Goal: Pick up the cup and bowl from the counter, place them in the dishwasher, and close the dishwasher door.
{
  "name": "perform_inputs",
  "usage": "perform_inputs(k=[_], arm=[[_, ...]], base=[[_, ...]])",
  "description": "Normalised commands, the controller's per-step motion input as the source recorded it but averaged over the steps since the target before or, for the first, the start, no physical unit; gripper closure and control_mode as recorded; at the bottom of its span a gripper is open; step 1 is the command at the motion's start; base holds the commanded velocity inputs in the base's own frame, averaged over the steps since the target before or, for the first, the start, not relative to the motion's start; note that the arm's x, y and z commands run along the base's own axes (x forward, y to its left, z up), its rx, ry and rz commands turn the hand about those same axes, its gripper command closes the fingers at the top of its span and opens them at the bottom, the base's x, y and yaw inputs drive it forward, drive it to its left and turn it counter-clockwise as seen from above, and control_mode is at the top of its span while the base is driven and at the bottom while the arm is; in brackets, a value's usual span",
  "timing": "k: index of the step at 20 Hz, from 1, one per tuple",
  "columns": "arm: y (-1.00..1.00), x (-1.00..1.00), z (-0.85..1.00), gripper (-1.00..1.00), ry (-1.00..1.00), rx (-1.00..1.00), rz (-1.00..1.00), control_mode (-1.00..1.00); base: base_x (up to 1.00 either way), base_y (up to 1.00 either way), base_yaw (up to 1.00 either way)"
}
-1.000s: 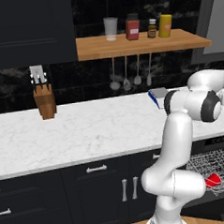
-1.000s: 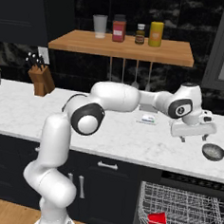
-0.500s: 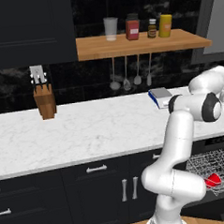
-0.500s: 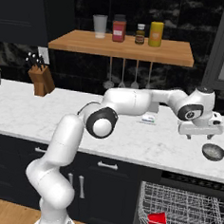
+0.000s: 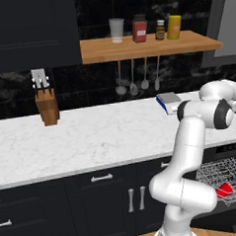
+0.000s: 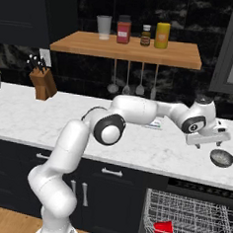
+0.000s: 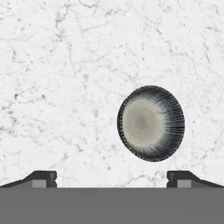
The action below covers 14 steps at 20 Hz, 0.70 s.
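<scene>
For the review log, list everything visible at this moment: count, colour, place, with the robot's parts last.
bowl: 1, dark grey with pale inside, on counter at right
cup: 1, red, in dishwasher rack
knife block: 1, brown, counter left
book: 1, blue-white, counter rear
shelf: 1, brown, on wall
tumbler: 1, pale, shelf left
jars: 3, red, brown, yellow, on shelf
utensils: 4, grey, hanging under shelf
hand: 1, white, above bowl, fingers spread

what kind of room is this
A rendered home kitchen, it seems: a marble counter over dark cabinets, a knife block by the wall, ladles hanging under a wooden shelf of jars, and an open dishwasher with its wire rack out.
</scene>
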Motion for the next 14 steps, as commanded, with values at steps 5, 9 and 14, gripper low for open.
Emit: perform_inputs(k=[5, 9, 14], arm=[[0.0, 0.0, -0.1, -1.0, 0.0, 0.0, 0.0, -1.0], [-0.01, 0.17, -0.18, -1.0, 0.0, 0.0, 0.0, -1.0], [-0.33, 0.31, -0.07, -1.0, 0.0, 0.03, 0.01, -1.0]], base=[[0.0, 0.0, 0.0], [0.0, 0.0, 0.0], [0.0, 0.0, 0.0]])
